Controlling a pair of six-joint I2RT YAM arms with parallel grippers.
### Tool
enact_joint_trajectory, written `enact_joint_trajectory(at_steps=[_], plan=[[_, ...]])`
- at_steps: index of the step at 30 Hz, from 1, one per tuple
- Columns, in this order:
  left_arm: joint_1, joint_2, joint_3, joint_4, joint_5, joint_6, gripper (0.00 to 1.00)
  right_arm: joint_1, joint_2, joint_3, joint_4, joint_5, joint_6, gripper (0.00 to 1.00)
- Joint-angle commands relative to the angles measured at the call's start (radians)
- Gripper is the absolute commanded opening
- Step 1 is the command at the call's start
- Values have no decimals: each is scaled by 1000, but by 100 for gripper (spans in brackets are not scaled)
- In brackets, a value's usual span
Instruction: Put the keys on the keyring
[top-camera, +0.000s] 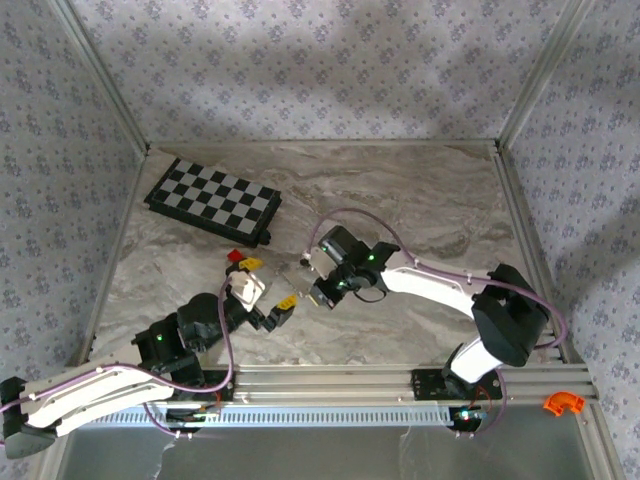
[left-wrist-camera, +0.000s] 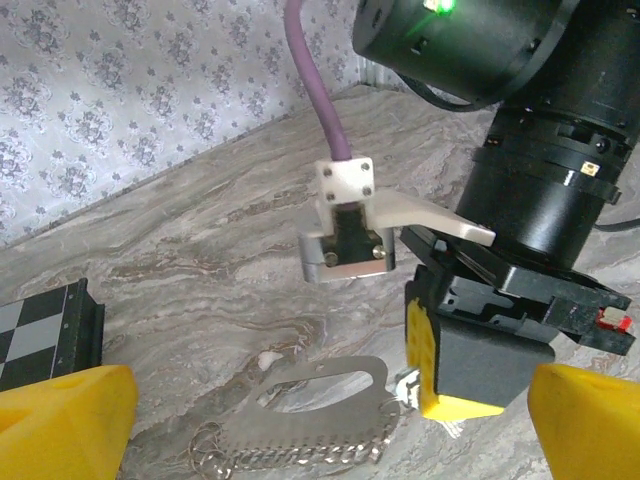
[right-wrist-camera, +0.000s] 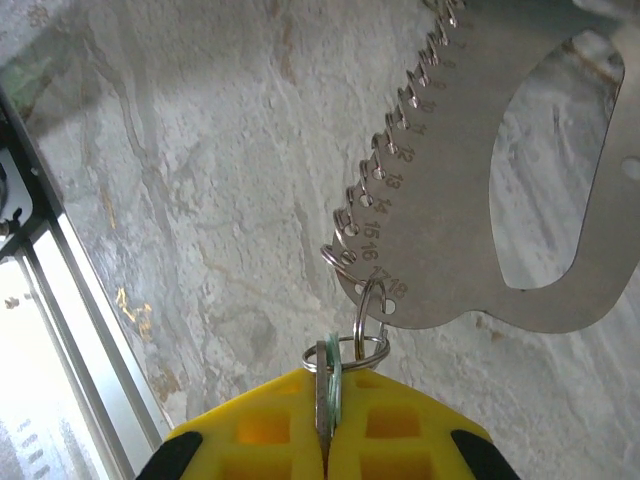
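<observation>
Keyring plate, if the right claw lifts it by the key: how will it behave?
The keyring looks like flat sheet metal, so probably stiff. It joins the key in the right claw through two linked small rings, so it will likely swing and twist. Its edge rings probably flop loose.

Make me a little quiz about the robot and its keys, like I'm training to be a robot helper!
1. True or false: the right gripper is shut on the key.
2. Pick one. The left gripper is: A) open, B) shut on a chessboard, C) shut on a red block.
3. Fill the gap: the holes along the edge of the flat metal keyring are marked with ___.

Key: 1 true; 2 A; 3 numbers.
</observation>
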Motion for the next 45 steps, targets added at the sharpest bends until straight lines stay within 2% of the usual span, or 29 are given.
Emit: enact_joint_trajectory(at_steps=[1, 45], plan=[[5, -23, 0, 24, -6, -8, 99, 8, -33, -33, -23, -9, 32, 0], [14, -16, -25, 54, 11, -11, 100, 15, -152, -304, -58, 5, 142, 0]])
